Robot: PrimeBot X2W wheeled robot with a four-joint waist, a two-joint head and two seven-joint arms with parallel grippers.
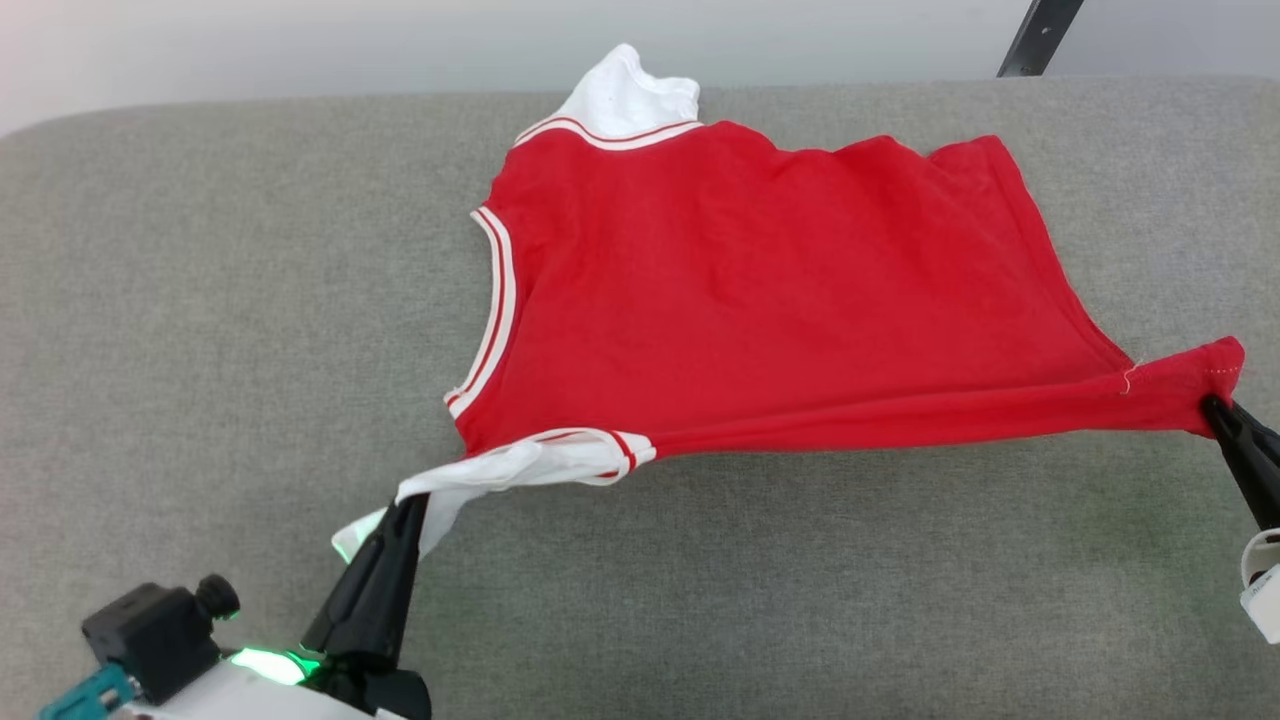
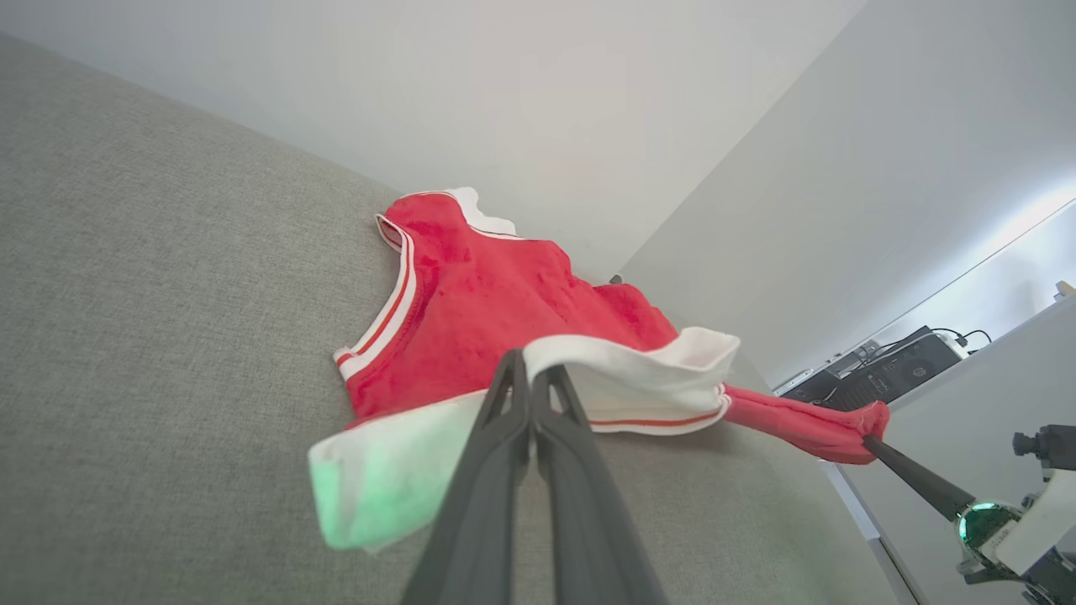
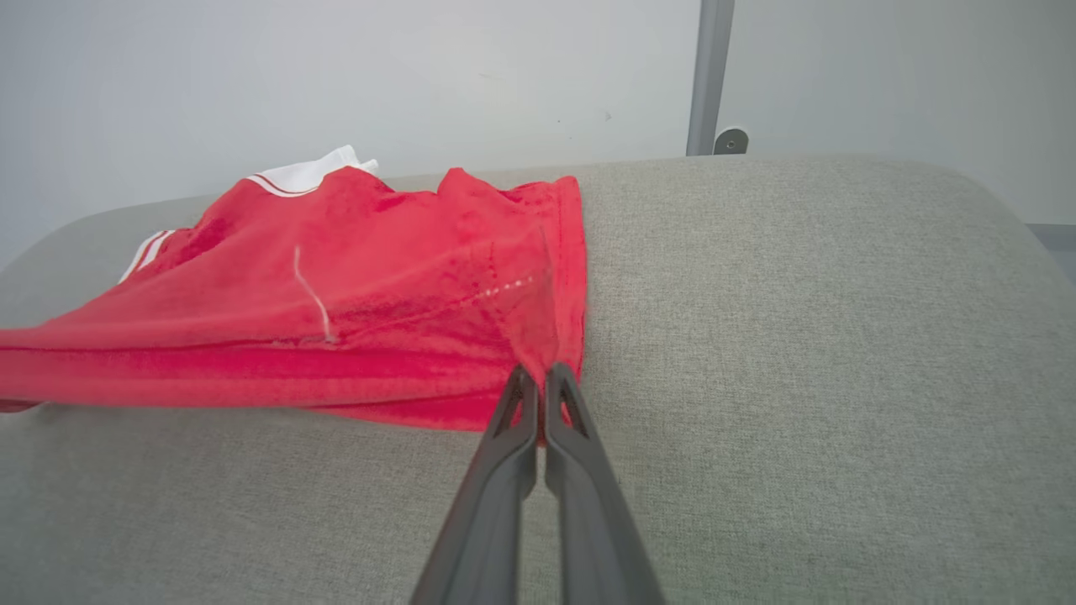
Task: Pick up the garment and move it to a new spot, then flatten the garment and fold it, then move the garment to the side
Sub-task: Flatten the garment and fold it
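Red cloth takes up the middle of the grey cushion: the garment lies spread across it, plain red side up, with white-and-red striped trim along the armholes. One white sleeve bunches at the cushion's back edge, where the red fabric rests in shallow wrinkles. The other white sleeve is drawn out toward the cushion's front left, and the left gripper has its two dark fingers pressed together on it, pinching the white cloth near its open end. Toward the cushion's front right, the right gripper is clamped the same way on the red hem corner. Between the two grips the near edge of the shirt is pulled into a taut, rolled line along the cushion's front; it hangs well above the cushion there. A dark bar rises beyond the cushion's back right.
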